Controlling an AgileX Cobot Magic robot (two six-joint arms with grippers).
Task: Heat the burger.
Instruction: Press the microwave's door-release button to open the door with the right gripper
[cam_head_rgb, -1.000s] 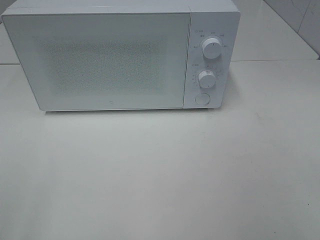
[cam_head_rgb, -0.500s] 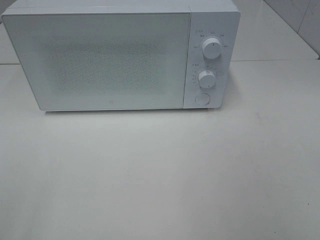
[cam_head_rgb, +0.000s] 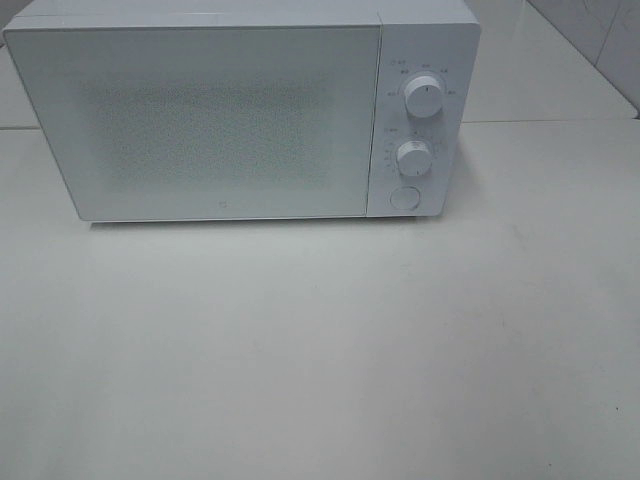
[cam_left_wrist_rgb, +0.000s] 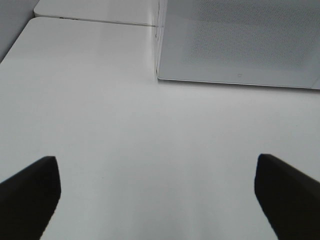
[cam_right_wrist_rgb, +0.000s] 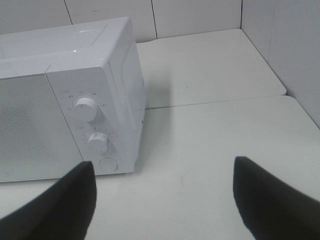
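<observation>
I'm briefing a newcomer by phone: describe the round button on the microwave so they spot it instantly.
The white microwave stands at the back of the table. On its panel right of the door, the button sits lowest, under two knobs. Unlike them, it is flat and has no markings around it.

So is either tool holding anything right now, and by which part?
Nothing is held. The left tool and the right tool both stand open, with only the table visible in the left gap, and the table and a corner of the microwave in the right.

A white microwave (cam_head_rgb: 220, 120) stands on the pale table (cam_head_rgb: 320, 350), door shut
</observation>
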